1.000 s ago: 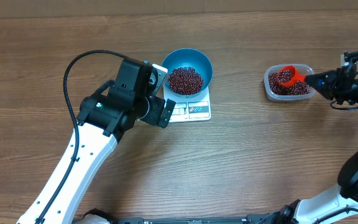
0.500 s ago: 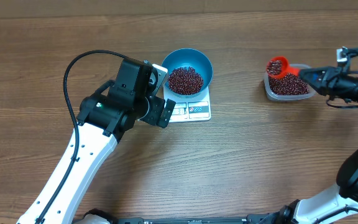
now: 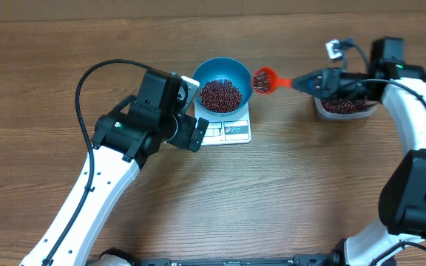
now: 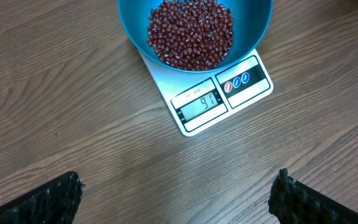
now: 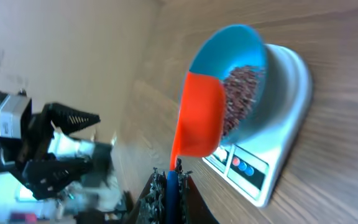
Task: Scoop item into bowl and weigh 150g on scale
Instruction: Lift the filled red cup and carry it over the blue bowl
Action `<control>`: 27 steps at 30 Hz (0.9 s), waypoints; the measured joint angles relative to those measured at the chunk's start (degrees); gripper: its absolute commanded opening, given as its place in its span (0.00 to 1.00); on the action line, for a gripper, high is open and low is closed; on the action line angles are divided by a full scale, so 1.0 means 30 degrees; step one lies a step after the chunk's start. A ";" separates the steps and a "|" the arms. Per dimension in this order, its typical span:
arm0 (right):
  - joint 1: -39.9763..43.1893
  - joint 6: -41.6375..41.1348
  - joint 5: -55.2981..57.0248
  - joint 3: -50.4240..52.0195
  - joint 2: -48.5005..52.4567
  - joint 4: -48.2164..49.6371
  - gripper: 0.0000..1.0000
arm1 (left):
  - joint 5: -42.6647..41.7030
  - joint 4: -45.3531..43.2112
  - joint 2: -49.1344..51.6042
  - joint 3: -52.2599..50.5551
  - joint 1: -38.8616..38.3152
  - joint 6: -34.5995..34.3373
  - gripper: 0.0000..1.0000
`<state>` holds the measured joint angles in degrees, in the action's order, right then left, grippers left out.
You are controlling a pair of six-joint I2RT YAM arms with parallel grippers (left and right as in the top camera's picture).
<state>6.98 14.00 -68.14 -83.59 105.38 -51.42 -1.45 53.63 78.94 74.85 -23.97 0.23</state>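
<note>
The blue bowl (image 3: 226, 74) stands on the white scale (image 3: 237, 133) and holds a heap of the dark red-brown item (image 3: 220, 94). A red scoop (image 3: 263, 80) with beans in it hangs just right of the bowl's rim. My right gripper (image 3: 313, 80) is shut on its blue handle. My left gripper (image 3: 194, 111) stands open at the scale's left side, holding nothing. In the left wrist view the bowl (image 4: 253, 25), beans (image 4: 191, 31) and scale (image 4: 219, 102) lie ahead of the gripper (image 4: 179, 196). From the right wrist the scoop (image 5: 197, 121) hangs beside the bowl (image 5: 229, 40).
A clear plastic tub (image 3: 342, 108) with more beans sits at the right, under my right arm. The left arm's black cable (image 3: 87, 89) loops over the table on the left. Bare wooden table lies in front of the scale.
My right arm has lifted the loaded scoop out of the tub and carried it left to the bowl's right rim. The left arm has not moved.
</note>
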 measured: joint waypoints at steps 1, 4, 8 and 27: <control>-0.0408 0.0007 0.0270 -0.0189 0.0000 0.0138 0.04 | 0.0000 0.0000 0.0000 0.0000 0.0000 0.0000 0.99; -0.1719 0.0015 0.1530 -0.0699 0.0000 0.0321 0.04 | 0.0000 0.0000 0.0000 0.0000 0.0000 0.0000 1.00; -0.2994 -0.0044 0.2994 -0.0962 0.0000 0.0634 0.04 | 0.0000 0.0000 0.0000 0.0000 0.0000 0.0000 1.00; -0.6382 -0.1042 0.9311 -0.3563 0.0000 0.0896 0.04 | 0.0000 0.0000 0.0000 0.0000 0.0000 0.0000 0.99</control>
<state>-12.16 10.87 -40.21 -94.28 105.38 -48.73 -1.45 53.63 78.94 74.85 -23.97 0.23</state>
